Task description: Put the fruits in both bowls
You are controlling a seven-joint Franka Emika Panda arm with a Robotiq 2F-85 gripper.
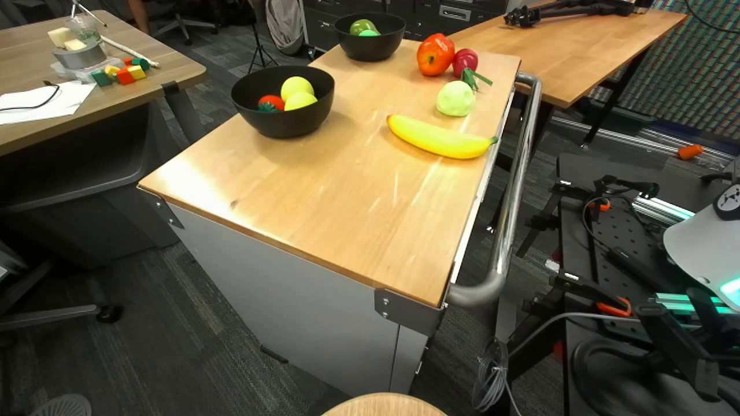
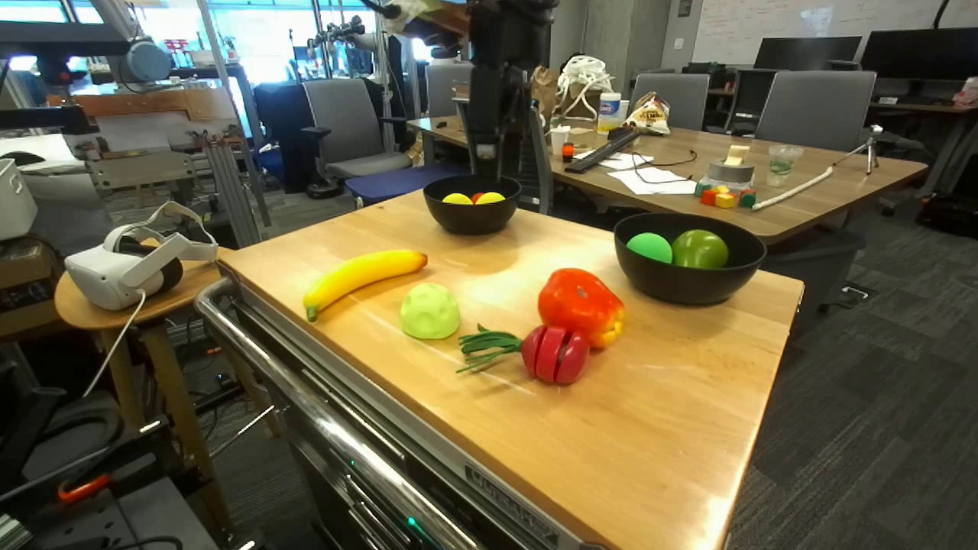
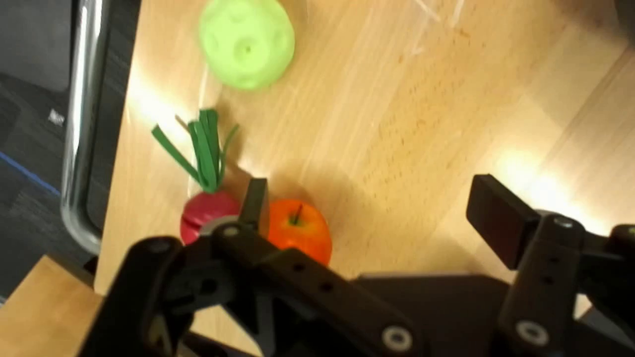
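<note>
A yellow banana (image 1: 442, 137), a light green dimpled ball-like fruit (image 1: 455, 99), a dark red radish with green leaves (image 2: 555, 354) and a red-orange apple-like fruit (image 2: 579, 304) lie on the wooden worktop. A black bowl (image 1: 283, 124) holds two yellow fruits (image 1: 298, 86) and a red one with a green top. Another black bowl (image 2: 688, 284) holds two green fruits (image 2: 699, 250). My gripper (image 3: 377, 210) is open and empty above the worktop. In the wrist view, its left finger partly covers the radish (image 3: 208, 213) and the red-orange fruit (image 3: 300, 230).
A metal handle rail (image 1: 523, 156) runs along one edge of the worktop (image 1: 347, 202). A wooden table (image 2: 825, 183) with blocks and cables stands beyond the bowls. A stool (image 2: 80, 305) with a white headset stands beside the worktop.
</note>
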